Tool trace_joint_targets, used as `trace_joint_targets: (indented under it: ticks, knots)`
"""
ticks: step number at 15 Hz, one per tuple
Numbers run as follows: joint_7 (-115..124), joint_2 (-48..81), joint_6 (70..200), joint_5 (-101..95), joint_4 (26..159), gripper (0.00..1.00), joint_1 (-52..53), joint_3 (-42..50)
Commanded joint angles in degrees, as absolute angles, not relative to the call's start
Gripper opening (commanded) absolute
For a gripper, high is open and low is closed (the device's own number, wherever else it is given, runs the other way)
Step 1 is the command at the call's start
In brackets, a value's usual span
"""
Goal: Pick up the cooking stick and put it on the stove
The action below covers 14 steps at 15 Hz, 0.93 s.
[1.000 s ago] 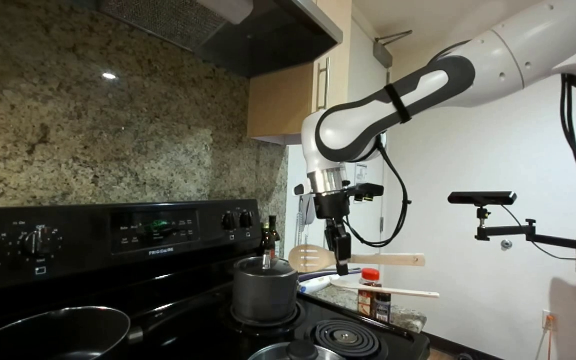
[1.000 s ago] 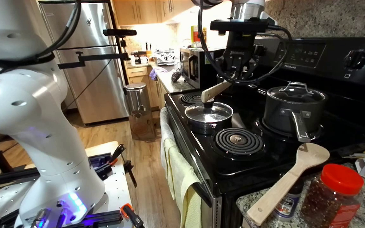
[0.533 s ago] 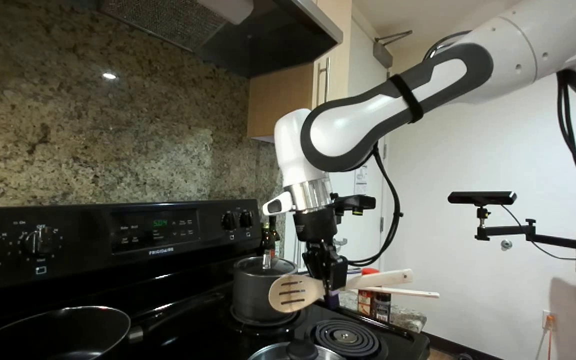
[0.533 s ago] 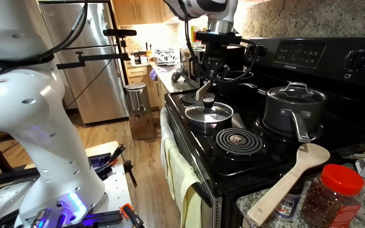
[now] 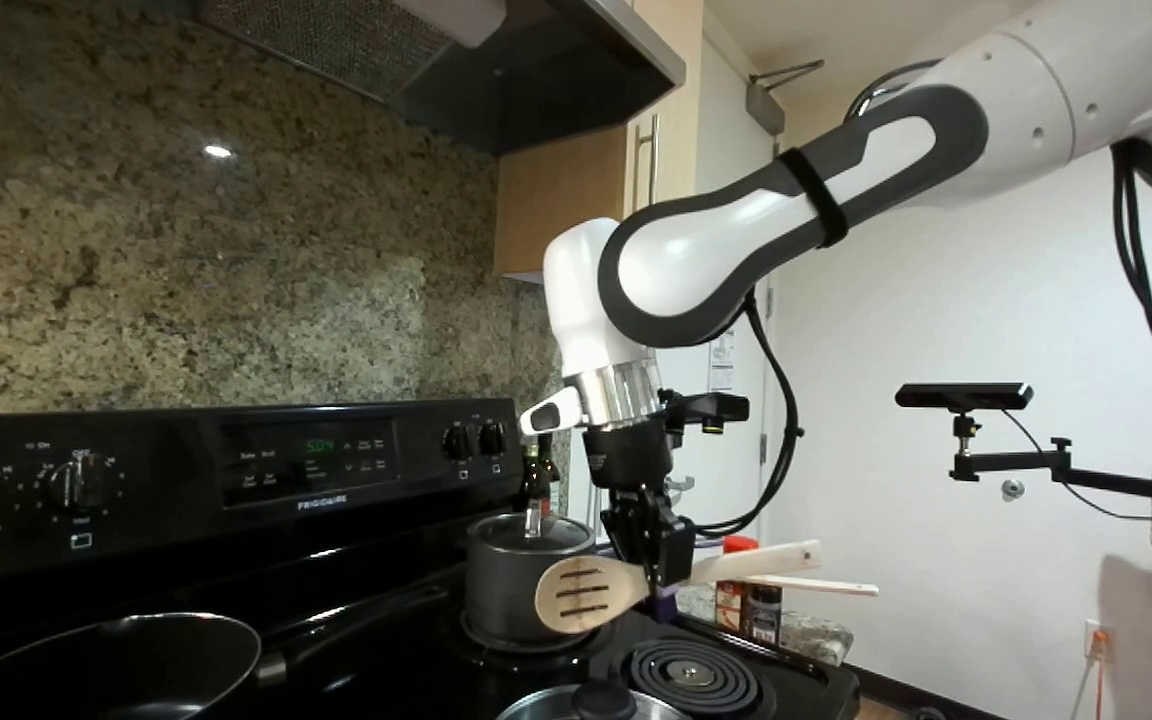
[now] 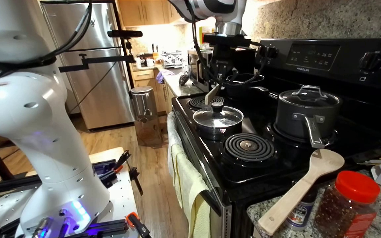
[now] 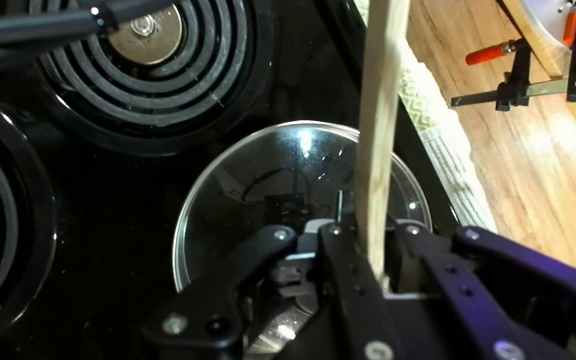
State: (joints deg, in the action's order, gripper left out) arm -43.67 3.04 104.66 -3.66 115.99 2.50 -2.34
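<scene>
You have moved more across than down over the last second; the gripper (image 5: 664, 575) has come down with the cooking stick (image 5: 751, 563), and the stick has gone from level to tilted, its slotted head (image 5: 619, 588) lower than the far end of the handle (image 7: 380, 100). In the latest half second you have barely moved. That reads as the carry still under way, with the set-down and the release left after it. Your gripper is clamped on the stick near its middle, above the stove (image 6: 263, 114); in the wrist view the handle passes over the glass lid (image 7: 233, 215) of a small pan (image 6: 218, 133). Whether the head touches the stove, or the dark pot (image 5: 501, 585) it overlaps in an exterior view, you cannot tell from here. If you let go at this tilt, the stick may drop or slide against the lid, so you would likely want it lower and flatter first. The second wooden spatula (image 6: 293, 193), over the counter (image 6: 261, 208), lies unmoved; it isn't yours to fetch.
</scene>
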Motion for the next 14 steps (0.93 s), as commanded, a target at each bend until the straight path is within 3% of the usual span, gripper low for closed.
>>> trace_joint_targets:
  ticks: [1, 7, 14]
  knots:
    - [-47.87, 5.50, 103.98, -7.04, 112.49, 0.05, 4.18, -4.56]
    - [-52.20, 9.60, 102.67, -13.12, 105.29, 0.05, 9.27, -9.86]
    - [-51.62, 9.03, 104.00, -13.75, 106.61, 0.05, 9.74, -10.42]
